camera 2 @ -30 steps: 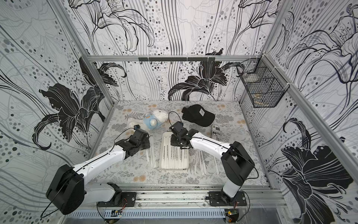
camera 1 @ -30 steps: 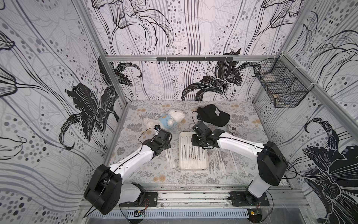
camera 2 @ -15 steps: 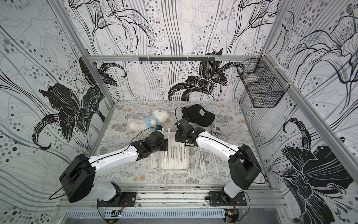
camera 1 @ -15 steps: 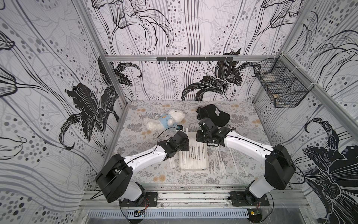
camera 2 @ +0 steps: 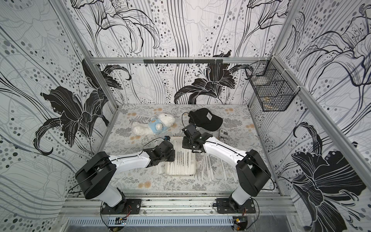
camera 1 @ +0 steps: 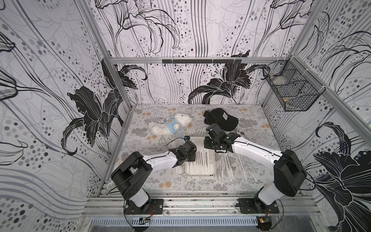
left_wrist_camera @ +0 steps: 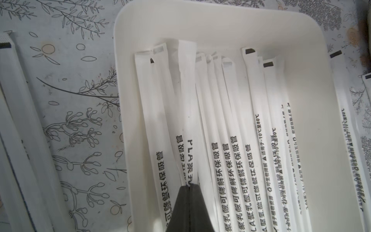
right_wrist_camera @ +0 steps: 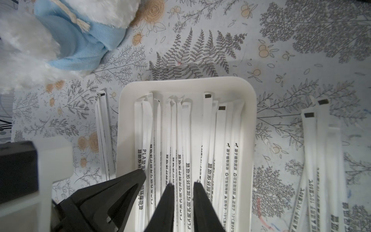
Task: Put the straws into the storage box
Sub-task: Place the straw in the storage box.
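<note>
Floral table [camera 1: 251, 120]: box [right_wrist_camera: 186, 81] mid-table, already holds many straws [right_wrist_camera: 206, 124]. L gripper [left_wrist_camera: 189, 187] pinched shut on one straw [left_wrist_camera: 187, 100] over box, not yet dropped. R gripper [right_wrist_camera: 183, 183] slightly open, apparently empty, above box. Several more lie loose both sides; job looks partway.
</note>
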Controlling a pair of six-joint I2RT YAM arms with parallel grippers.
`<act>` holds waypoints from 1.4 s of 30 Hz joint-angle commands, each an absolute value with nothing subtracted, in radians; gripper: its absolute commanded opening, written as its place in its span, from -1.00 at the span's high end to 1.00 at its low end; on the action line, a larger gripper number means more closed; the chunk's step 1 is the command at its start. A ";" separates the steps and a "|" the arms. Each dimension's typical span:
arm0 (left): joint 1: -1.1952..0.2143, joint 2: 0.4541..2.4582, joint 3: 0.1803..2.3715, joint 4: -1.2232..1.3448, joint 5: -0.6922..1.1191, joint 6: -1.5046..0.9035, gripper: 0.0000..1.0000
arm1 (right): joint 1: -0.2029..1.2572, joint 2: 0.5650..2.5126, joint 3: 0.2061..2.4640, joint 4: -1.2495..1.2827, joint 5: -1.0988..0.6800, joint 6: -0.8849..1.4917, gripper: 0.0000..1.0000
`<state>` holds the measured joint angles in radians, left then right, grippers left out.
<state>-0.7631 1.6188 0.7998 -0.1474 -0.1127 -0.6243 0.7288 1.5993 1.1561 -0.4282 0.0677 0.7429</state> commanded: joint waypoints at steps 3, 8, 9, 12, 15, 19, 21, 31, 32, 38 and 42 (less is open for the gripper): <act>-0.760 1.649 0.802 -0.133 -0.148 -0.650 1.00 | 0.730 1.592 1.146 -0.430 0.070 0.739 0.58; -0.760 1.649 0.815 -0.133 -0.139 -0.661 0.89 | 0.730 1.588 1.147 -0.435 0.072 0.738 0.58; -0.760 1.646 0.819 -0.140 -0.144 -0.663 0.89 | 0.730 1.586 1.146 -0.434 0.071 0.738 0.58; -0.762 1.614 0.824 -0.156 -0.167 -0.669 0.86 | 0.730 1.586 1.144 -0.434 0.070 0.738 0.58; -0.759 1.568 0.829 -0.168 -0.174 -0.668 0.77 | 0.730 1.590 1.147 -0.431 0.062 0.736 0.58; -0.759 1.552 0.848 -0.192 -0.177 -0.662 0.62 | 0.730 1.595 1.153 -0.425 0.057 0.735 0.58; -0.759 1.544 0.859 -0.211 -0.179 -0.660 0.60 | 0.730 1.595 1.156 -0.427 0.057 0.735 0.59; -0.713 1.411 0.842 -0.291 -0.201 -0.645 0.55 | 0.730 1.574 1.149 -0.440 0.068 0.729 0.59; -0.693 1.370 0.824 -0.299 -0.202 -0.648 0.50 | 0.729 1.567 1.142 -0.441 0.073 0.727 0.59; -0.562 1.273 0.699 -0.322 -0.184 -0.641 0.14 | 0.726 1.567 1.124 -0.434 0.062 0.726 0.59; -0.502 1.302 0.650 -0.285 -0.143 -0.639 0.19 | 0.726 1.572 1.130 -0.428 0.054 0.727 0.59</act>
